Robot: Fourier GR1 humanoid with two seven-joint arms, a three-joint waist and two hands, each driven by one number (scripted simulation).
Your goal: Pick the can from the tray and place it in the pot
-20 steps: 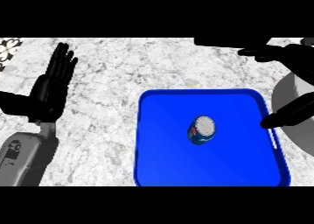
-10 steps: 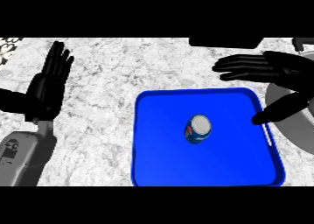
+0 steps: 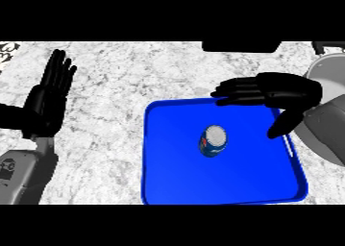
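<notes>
Your blue tray [image 3: 203, 185] sits on the marble bench [image 3: 118, 77], right of centre, and it holds 1 thing: the can [image 3: 213, 141]. The can is blue with a pale top turned up toward the head view, and it stands near the middle of the tray, apart from every wall. Nothing touches it.

Your right hand [image 3: 277, 90] hangs over the tray's far right corner, beyond the can and to its right. It is released: the fingers [image 3: 235, 91] stretch leftward along the far rim, the thumb [image 3: 281, 124] points down over the tray's right side, and it grasps nothing. A clear gap separates it from the can.

The grey pot [image 3: 334, 67] shows at the right edge, beyond the tray's far right corner, and is partly hidden by your right forearm [image 3: 331, 137]. You cannot tell from this view what it holds.

Your left hand [image 3: 48, 98] rests at the left, well apart from the tray, with its fingers straight and pointing up and nothing in it.
</notes>
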